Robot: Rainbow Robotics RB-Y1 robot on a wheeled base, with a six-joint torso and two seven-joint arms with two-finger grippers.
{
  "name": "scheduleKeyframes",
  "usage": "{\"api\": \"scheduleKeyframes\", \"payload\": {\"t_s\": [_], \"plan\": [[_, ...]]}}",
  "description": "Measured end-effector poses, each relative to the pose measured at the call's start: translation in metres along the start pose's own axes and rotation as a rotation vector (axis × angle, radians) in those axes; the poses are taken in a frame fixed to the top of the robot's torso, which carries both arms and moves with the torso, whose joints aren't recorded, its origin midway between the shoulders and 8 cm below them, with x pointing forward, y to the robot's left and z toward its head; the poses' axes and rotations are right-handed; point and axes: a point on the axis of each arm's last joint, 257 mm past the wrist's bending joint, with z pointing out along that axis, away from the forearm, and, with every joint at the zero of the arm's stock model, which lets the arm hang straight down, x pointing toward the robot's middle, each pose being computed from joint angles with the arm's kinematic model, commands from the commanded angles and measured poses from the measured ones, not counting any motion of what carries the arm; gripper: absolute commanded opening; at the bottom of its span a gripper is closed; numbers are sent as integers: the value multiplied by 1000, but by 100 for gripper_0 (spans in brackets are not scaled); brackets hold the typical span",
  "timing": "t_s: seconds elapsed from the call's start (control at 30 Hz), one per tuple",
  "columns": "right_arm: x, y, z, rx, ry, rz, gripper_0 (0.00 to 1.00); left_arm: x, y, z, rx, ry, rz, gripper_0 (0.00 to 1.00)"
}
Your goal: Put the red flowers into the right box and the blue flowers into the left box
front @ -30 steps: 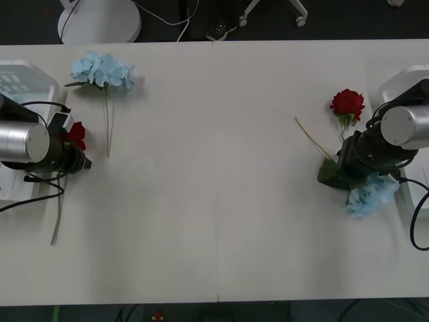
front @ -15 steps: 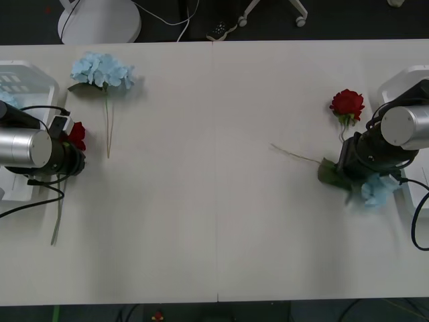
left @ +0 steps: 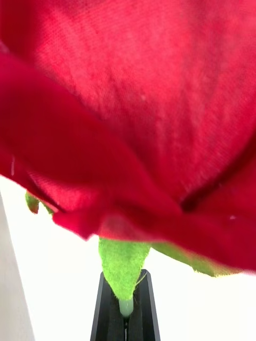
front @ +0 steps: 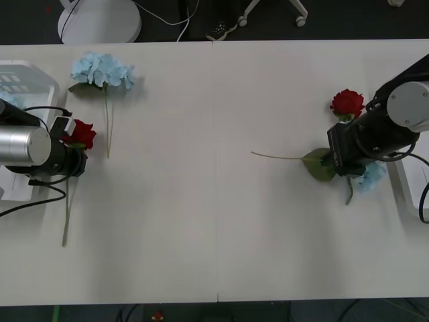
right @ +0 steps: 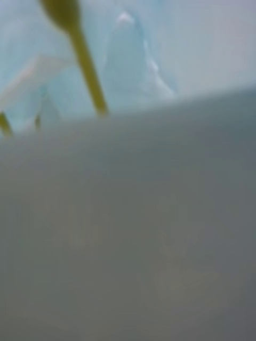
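Status, as we judge it — sorting barely begun.

- Left gripper (front: 82, 159), centre left: fingers (left: 124, 314) pinching a red rose (front: 81, 133) by its stem.
- Right gripper (front: 335, 158), centre right: over a blue flower (front: 371, 177); fingers shut on its stem.
- On the surface (front: 214, 221): second rose (front: 347, 102), second blue cluster (front: 102, 69).
- Left box (front: 30, 75) at left edge, right box (front: 405, 189) at right edge — contents unreadable.

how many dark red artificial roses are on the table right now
2. One dark red artificial rose is at the left gripper, its stem pinched; the other rose lies beside the right arm. Others may be hidden.
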Motion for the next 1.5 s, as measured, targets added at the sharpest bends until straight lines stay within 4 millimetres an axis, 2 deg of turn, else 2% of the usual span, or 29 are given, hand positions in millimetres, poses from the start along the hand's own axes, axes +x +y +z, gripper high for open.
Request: {"api": "scheduleKeyframes", "payload": {"t_s": [0.1,0.27,0.33,0.47,0.57,0.67,0.77,0.87,1.0,1.07,1.17,1.33,1.4,1.5], "plan": [[15,14,-20,-47,25,-185,0,-8,-7,-20,22,-2,1,0],[38,29,-45,-117,13,-735,0,-28,-24,-62,75,-29,20,0],[49,36,-55,-152,14,-854,0,-37,-37,-76,121,-56,25,0],[80,48,-80,-238,70,-952,0,-57,-69,-102,243,-126,29,0],[104,53,-98,-318,111,-1208,0,-72,-102,-123,367,-186,31,0],[122,63,-113,-406,99,-1470,0,-96,-140,-150,546,-292,-11,0],[133,69,-122,-444,105,-1511,0,-118,-164,-176,691,-393,-77,0],[134,70,-123,-447,105,-1514,0,-135,-184,-200,822,-470,-149,0],[128,65,-112,-416,113,-1502,0,-149,-214,-225,964,-539,-206,0],[120,61,-99,-387,117,-1485,0,-153,-233,-235,1019,-580,-198,0],[106,55,-72,-346,112,-1451,0,-149,-263,-240,1058,-625,-124,0],[69,35,-15,-245,70,-1409,0,-137,-307,-243,1111,-647,-46,0],[51,25,7,-195,35,-1416,0,-139,-321,-247,1137,-657,-64,0],[25,11,29,-118,-22,-1446,0,-144,-343,-254,1170,-685,-101,0]]}}
